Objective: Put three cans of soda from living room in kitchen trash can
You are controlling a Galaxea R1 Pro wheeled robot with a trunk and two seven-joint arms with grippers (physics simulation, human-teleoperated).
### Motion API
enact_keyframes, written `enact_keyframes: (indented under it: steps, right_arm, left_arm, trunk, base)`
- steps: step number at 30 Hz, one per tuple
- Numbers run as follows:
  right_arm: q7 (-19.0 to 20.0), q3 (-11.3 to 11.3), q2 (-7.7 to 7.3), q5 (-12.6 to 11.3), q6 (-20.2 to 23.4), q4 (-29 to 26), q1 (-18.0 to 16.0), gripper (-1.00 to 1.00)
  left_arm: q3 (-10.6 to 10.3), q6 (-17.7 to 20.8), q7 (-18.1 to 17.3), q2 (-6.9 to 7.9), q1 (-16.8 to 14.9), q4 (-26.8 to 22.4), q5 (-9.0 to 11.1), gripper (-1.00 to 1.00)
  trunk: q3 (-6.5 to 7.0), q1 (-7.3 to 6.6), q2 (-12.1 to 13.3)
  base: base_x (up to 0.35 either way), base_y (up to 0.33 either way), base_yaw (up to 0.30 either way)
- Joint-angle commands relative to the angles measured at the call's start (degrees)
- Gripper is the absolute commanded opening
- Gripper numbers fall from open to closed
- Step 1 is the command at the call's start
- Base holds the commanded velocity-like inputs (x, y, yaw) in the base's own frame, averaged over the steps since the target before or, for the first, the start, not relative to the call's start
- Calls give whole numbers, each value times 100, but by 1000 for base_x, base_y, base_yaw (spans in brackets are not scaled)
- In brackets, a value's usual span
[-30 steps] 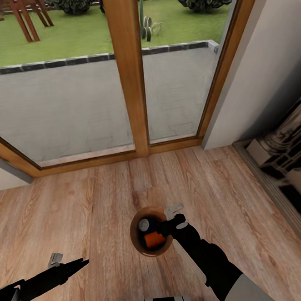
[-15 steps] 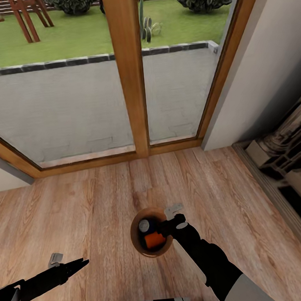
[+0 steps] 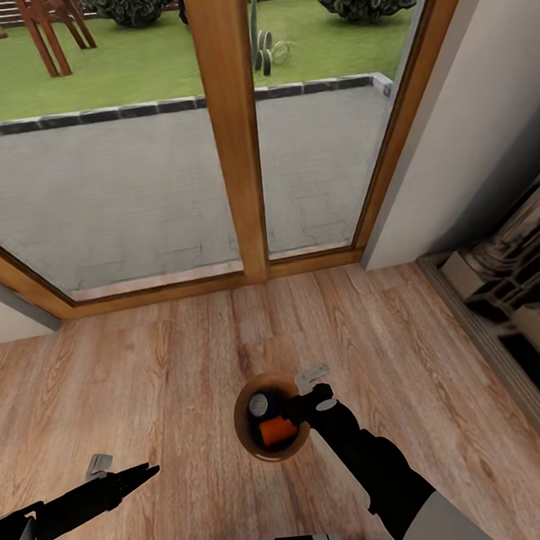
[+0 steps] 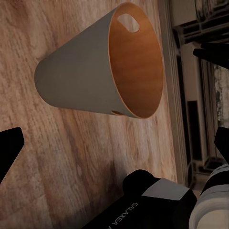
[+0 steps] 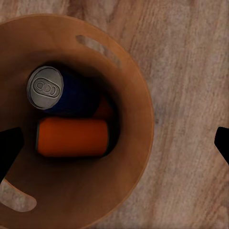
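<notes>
Pale wood flooring (image 3: 148, 379) spreads across the kitchen in front of the wood-framed glass doors (image 3: 234, 142), which look out on a grey paved terrace and a lawn beyond. An off-white wall (image 3: 470, 121) runs along the robot's right, with a dark cabinet front (image 3: 517, 281) below it.

On the floor, a little way in from the doors, stands the tash can (image 3: 245, 436), upright, grey-white outside and brown inside, with an oval handle slot near the rim (image 4: 128, 22). The right arm reaches forward over the bin, and the right gripper (image 3: 292, 407) hangs just above its opening on the robot's right side. From the right wrist view its two dark fingertips (image 5: 9, 148) stand wide apart at either edge, with nothing between them.

The left gripper (image 3: 145, 474) is held low over bare floor, well apart from the bin on the robot's left; its jaws are likewise spread and empty.

Inside the bin lie the cans. The dark blue can (image 5: 52, 90) shows its silver top, an orange can (image 5: 72, 137) lies on its side touching it, and a second orange can (image 5: 104, 109) peeks from beneath both.
</notes>
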Motion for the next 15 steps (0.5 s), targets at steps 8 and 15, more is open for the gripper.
enact_keyframes:
  steps: [8, 15]
  right_arm:
    - [-1, 0, 0, 0, 0, 0, 0, 100]
    - [0, 0, 0, 0, 0, 0, 0, 100]
  left_arm:
    - [6, -1, -1, 0, 0, 0, 5, 100]
    - [0, -1, -3, 0, 0, 0, 7, 100]
  trunk:
    - [0, 0, 0]
    - [72, -88, 160]
  base:
    - [0, 0, 0]
    - [0, 0, 0]
